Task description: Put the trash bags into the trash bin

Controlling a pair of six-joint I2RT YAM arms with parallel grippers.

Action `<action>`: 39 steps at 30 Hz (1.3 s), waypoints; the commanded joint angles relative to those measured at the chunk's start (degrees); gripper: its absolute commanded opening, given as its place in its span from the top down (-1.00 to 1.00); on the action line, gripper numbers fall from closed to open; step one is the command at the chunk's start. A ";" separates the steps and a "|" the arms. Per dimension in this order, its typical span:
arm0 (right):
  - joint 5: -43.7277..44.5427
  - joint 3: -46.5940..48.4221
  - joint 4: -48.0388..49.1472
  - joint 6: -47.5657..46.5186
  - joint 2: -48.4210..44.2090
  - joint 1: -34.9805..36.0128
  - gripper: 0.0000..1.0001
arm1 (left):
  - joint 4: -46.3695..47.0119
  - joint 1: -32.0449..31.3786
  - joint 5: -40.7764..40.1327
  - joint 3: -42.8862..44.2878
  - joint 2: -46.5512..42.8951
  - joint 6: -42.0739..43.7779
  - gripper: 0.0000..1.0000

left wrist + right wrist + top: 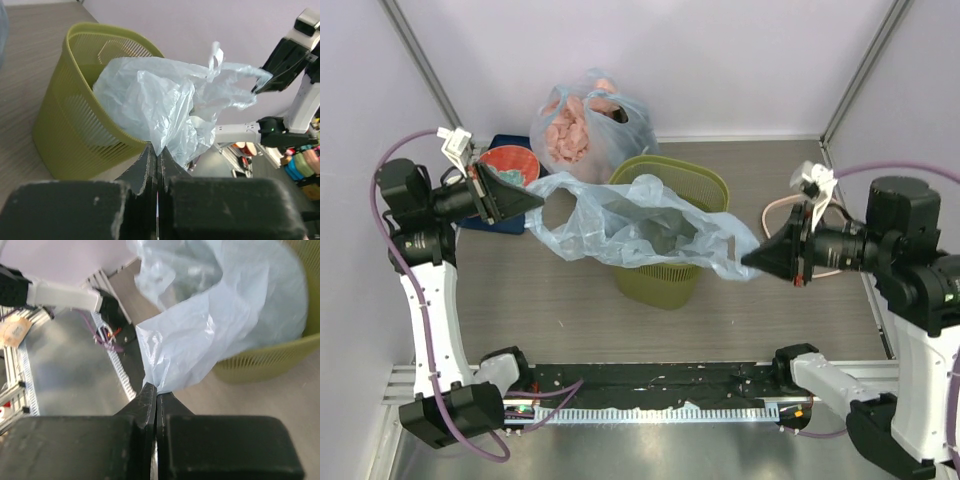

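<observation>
Top external view, left to right. Your left gripper (536,200) sits at the left of the table (800,320), jaws pressed together on the left edge of the bag (630,225). Behind it, near the back wall, a knotted bag (585,125) with pink lumps stands just beside the far-left rim of the bin (665,285). The bag hangs stretched between your two grippers, spread over the bin's mouth. Its middle sags into the opening and its ends stick out past the rim on both sides. The bin stands upright at mid-table. Your right gripper (750,260) is to the right of the bin, jaws together on the bag's right corner.

Left wrist view: left gripper (157,157) pinched tight on a fold of the bag (150,100). The film rises from the fingertips and covers part of the rim of the bin (65,125). Across from it, the right gripper (257,89) holds the far end.

Right wrist view: right gripper (156,390) clamped on a corner of the bag (215,325). The sheet runs up and away over the bin (265,365). You cannot tell how deep the bag reaches inside.
</observation>
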 commanded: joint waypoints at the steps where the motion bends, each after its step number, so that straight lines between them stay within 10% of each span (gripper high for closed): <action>1: 0.98 -13.86 -6.73 -0.91 -3.69 0.03 0.98 | 8.53 0.37 1.73 -5.70 -3.09 -2.89 1.00; 3: 2.21 -17.93 -3.23 0.76 -5.19 0.29 0.99 | 5.39 0.37 -0.46 -6.67 -2.74 0.96 1.00; 8: 5.73 -23.48 0.75 2.43 -4.05 1.17 0.98 | -46.26 -5.60 -21.80 8.41 5.49 48.27 1.00; 10: 5.91 -25.41 0.84 2.87 -4.05 1.34 0.99 | -50.35 -5.52 -25.34 8.62 6.66 48.45 1.00; 22: 18.73 -31.84 6.01 8.40 -5.46 1.26 0.99 | -37.28 -5.87 -38.26 -3.23 3.94 45.99 1.00; 28: 34.88 -28.23 11.72 1.39 -3.17 0.47 0.99 | -22.96 -6.93 -35.20 -8.94 4.47 41.96 1.00; 39: 37.64 -28.32 24.21 1.91 -1.94 -1.11 0.99 | 5.00 -9.04 -32.12 -11.86 6.75 29.12 1.00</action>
